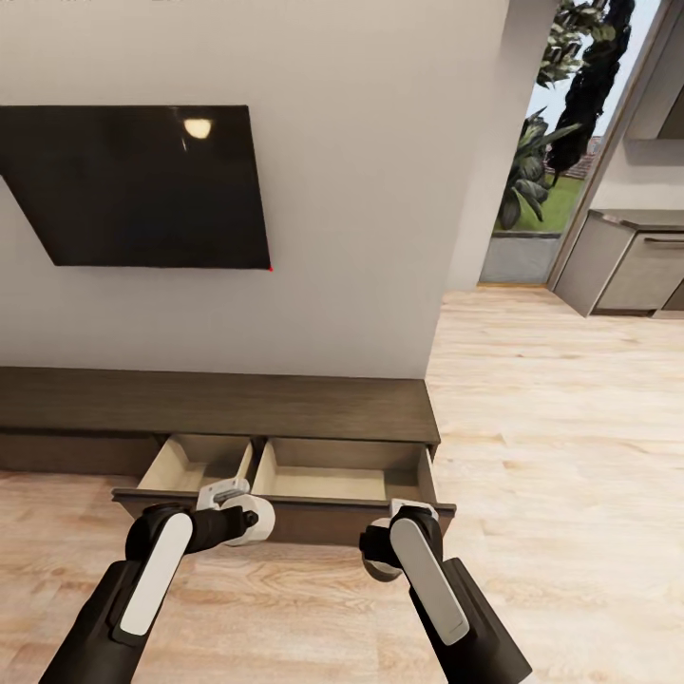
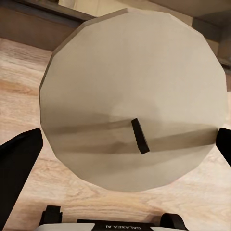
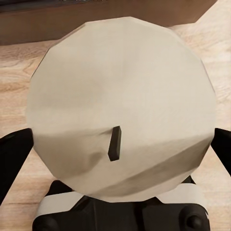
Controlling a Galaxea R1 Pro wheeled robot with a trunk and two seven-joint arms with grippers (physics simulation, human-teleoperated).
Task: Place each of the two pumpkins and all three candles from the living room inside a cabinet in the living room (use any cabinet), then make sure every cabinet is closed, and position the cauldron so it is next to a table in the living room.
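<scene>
Holding a candle (image 2: 132, 98) each (image 3: 120, 108), left gripper (image 1: 249, 518) and right gripper (image 1: 385, 556) squeeze tight, waiting just before the open cabinet (image 1: 285, 404) drawer (image 1: 342, 484) to drop them in.

Pale wood floor (image 1: 532, 446), long dark cabinet (image 1: 218, 404) standing on it, two drawers pulled open

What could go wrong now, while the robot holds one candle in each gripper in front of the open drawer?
1. The open dark brown wooden drawer has its front panel right below the left gripper; lowering too early could knock the pale grey-beige cylindrical candle against it.
2. The right gripper holds its matching candle over the floor, short of the drawer; releasing here would probably drop it outside.
</scene>
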